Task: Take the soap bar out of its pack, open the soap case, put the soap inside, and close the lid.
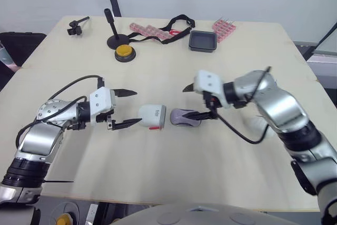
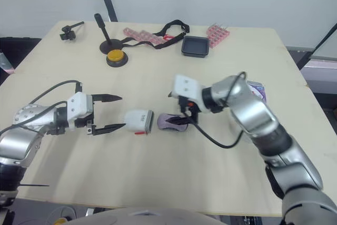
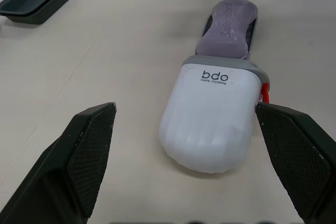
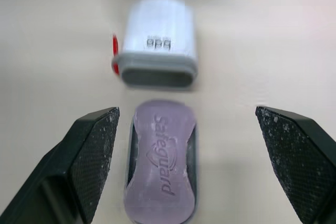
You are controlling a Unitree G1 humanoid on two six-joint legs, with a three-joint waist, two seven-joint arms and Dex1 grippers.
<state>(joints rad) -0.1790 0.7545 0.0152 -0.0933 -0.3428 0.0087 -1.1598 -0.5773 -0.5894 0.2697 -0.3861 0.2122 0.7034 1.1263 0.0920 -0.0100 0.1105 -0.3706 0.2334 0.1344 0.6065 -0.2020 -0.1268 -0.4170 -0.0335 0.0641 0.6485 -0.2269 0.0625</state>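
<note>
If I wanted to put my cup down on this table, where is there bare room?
Bare: the near edge in front of the white case and purple soap, and the band between them and the yellow button and black tray. Crowded: the centre, where left pincer and right pincer flank case and soap, and the back row.

Lilac soap bar [image 4: 160,166], white grey-rimmed soap case [image 3: 212,121], black tray [image 1: 202,41]
</note>
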